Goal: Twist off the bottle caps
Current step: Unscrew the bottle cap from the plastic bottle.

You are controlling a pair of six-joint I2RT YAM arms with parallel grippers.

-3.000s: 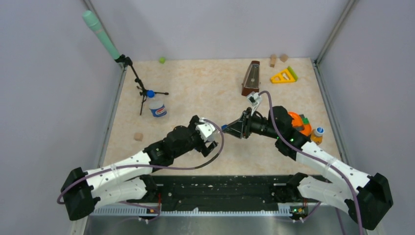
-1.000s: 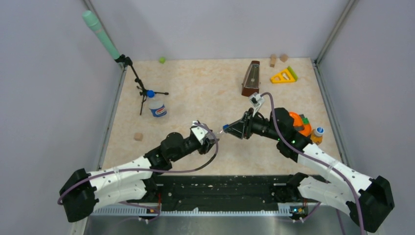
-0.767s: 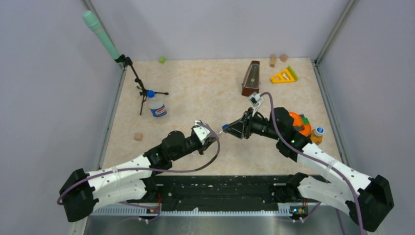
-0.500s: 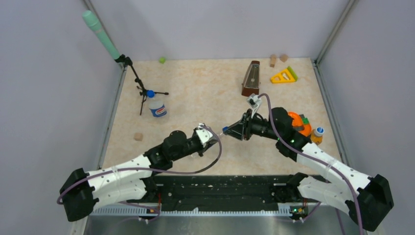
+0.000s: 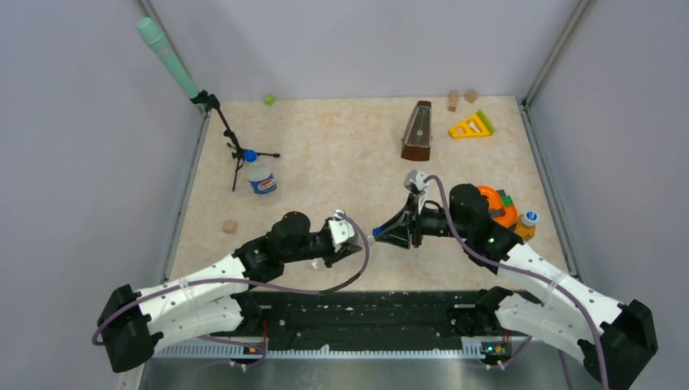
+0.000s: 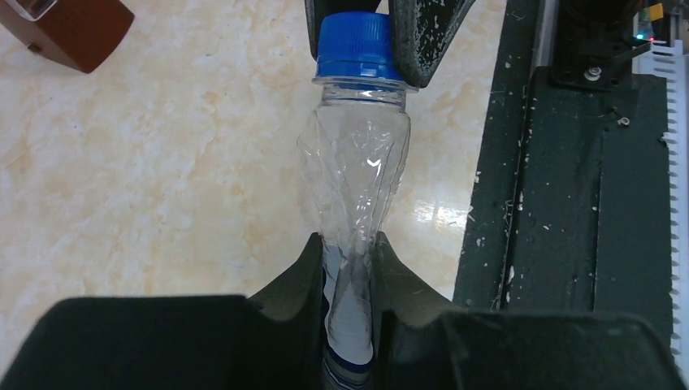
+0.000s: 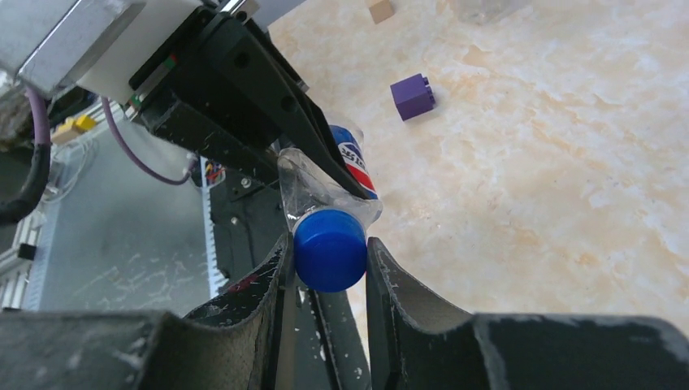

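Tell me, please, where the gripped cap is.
Right wrist view: the blue cap is clamped in the right gripper, on the bottle in the left gripper.

No wording can be made out anywhere. The crushed clear plastic bottle [image 7: 302, 185] with the dark blue screw cap [image 7: 329, 250] carries a white wrapper label [image 7: 355, 162] with blue and red print. The label is creased and seen at a slant, so its letters stay illegible. The small upright clear bottle [image 5: 260, 175] beside the black tripod stand [image 5: 236, 150] wears a blue-and-red band label [image 5: 262, 186], too small to read.
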